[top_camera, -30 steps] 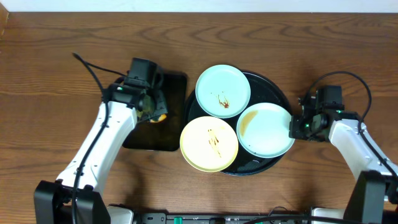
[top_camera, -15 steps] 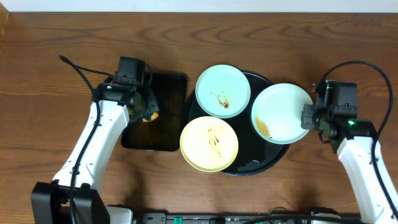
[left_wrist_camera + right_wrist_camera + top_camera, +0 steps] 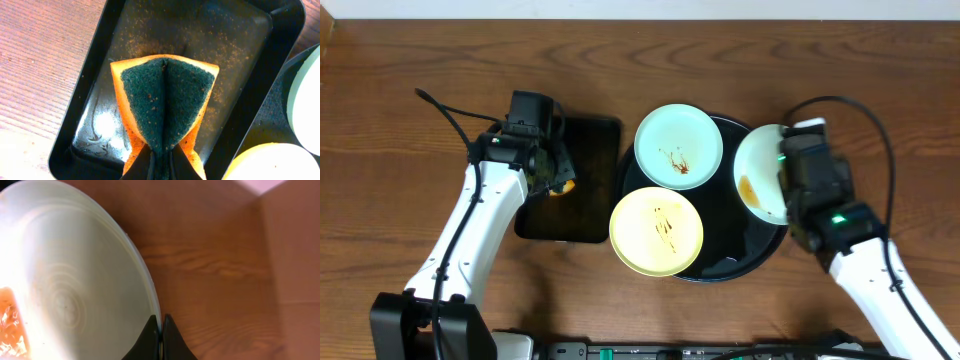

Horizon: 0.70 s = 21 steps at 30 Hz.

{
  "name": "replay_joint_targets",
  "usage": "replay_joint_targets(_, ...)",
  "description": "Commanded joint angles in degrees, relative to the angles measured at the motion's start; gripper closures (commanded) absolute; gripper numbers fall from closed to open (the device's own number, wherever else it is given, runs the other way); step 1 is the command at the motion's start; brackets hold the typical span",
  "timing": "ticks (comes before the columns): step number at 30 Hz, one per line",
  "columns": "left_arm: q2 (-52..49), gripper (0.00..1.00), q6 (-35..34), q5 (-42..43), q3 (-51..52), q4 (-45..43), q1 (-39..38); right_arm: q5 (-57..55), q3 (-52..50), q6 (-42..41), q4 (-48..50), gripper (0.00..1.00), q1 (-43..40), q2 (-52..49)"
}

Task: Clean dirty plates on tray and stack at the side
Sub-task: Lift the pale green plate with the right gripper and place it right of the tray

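The right gripper (image 3: 160, 323) clamping a smeared plate (image 3: 75, 280) by its rim above the round tray (image 3: 735, 262), left gripper (image 3: 161, 152) squeezing a sponge (image 3: 165, 95)

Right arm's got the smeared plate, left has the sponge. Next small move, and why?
I'd carry the sponge in the left gripper across to the mint plate that the right gripper pinches by its rim, and wipe the brown smear; the sponge hangs over the rectangular tray.

The right hand (image 3: 161, 325) has lifted the smeared pale plate (image 3: 757, 172) from flat on the round tray (image 3: 725, 268), tilting it up.
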<state>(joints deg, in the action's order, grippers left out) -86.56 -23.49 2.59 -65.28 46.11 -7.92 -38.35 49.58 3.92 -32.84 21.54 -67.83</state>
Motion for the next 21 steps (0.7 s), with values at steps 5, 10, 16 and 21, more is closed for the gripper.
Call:
replay_joint_targets(5, 0.63, 0.92, 0.98, -0.66, 0.07, 0.09, 0.26, -21.79, 1.38, 4.11, 2.47, 0.99, 12.15, 0.37)
replay_joint_targets(10, 0.63, 0.92, 0.96, -0.66, 0.07, 0.11, 0.26, -26.05, 1.38, 5.44, 2.89, 0.99, 15.93, -0.72)
replay_joint_targets(16, 0.63, 0.92, 0.96, -0.66, 0.07, 0.13, 0.26, -27.47, 1.36, 5.6, 3.91, 0.99, 16.74, -1.31)
replay_joint_targets(21, 0.63, 0.92, 0.96, -0.66, 0.07, 0.11, 0.26, -27.5, 1.36, 5.6, 3.96, 0.99, 16.74, -1.31)
